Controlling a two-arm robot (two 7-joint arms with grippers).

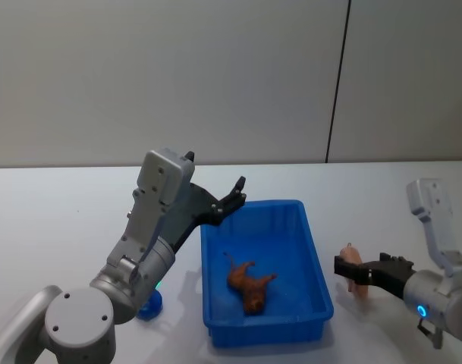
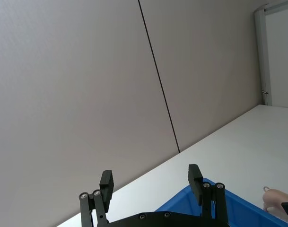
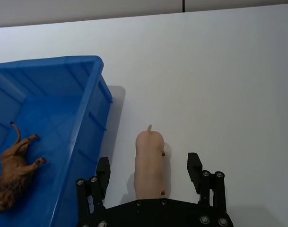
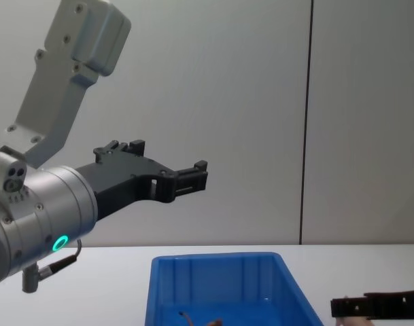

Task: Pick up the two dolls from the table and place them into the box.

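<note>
Right gripper (image 3: pixel 148 166): low at table level, just right of the box, fingers spread wide!
Pink pig doll (image 3: pixel 149 163): sitting on the table right between those fingers, a gap showing on each side, its curly tail pointing away from the wrist.
Left gripper (image 2: pixel 151 175): up in the air by the box's far left corner, fingers parted, nothing between them.
Lion doll (image 1: pixel 249 284): brown, lying on its side on the box floor.
Box (image 1: pixel 315 254): blue bin, resting between the two arms.
Table (image 1: pixel 64 220): plain white, the pig just beside the box's right wall.
</note>
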